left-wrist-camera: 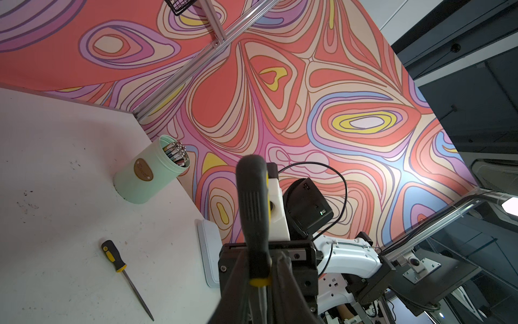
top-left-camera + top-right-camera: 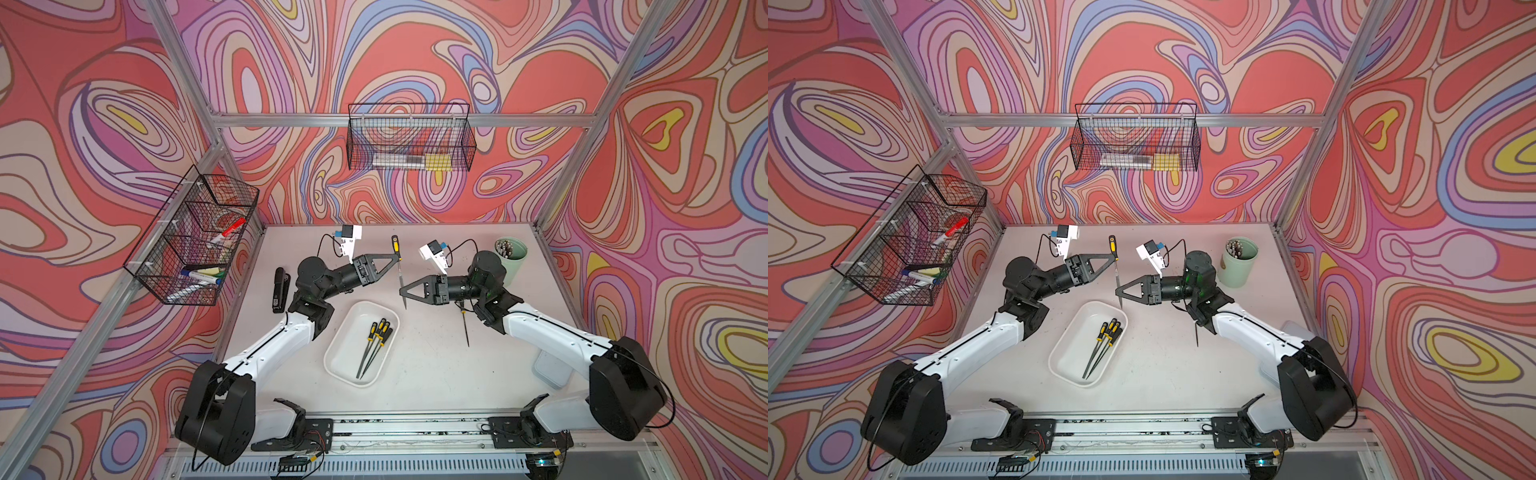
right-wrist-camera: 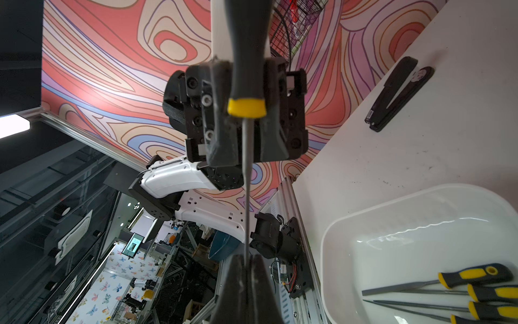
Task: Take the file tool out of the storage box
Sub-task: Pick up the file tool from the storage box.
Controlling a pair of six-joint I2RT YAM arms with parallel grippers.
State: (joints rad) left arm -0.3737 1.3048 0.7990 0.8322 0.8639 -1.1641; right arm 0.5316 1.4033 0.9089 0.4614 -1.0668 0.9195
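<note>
White surface [image 2: 436, 374] carries the storage box [image 2: 332, 349], with several files [image 2: 381, 329] lying inside. Beyond the box's far end one file [image 2: 395, 244] hangs aloft. The right jaws are clenched on its blade and the left jaws flank its handle, grip unclear. Mint cup [image 2: 513, 264] of pencils [image 2: 506, 245] stands farther right of the box.

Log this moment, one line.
file: airborne, out of storage box | right hand: shut on shaft | left hand: at handle base, grip unclear
</note>
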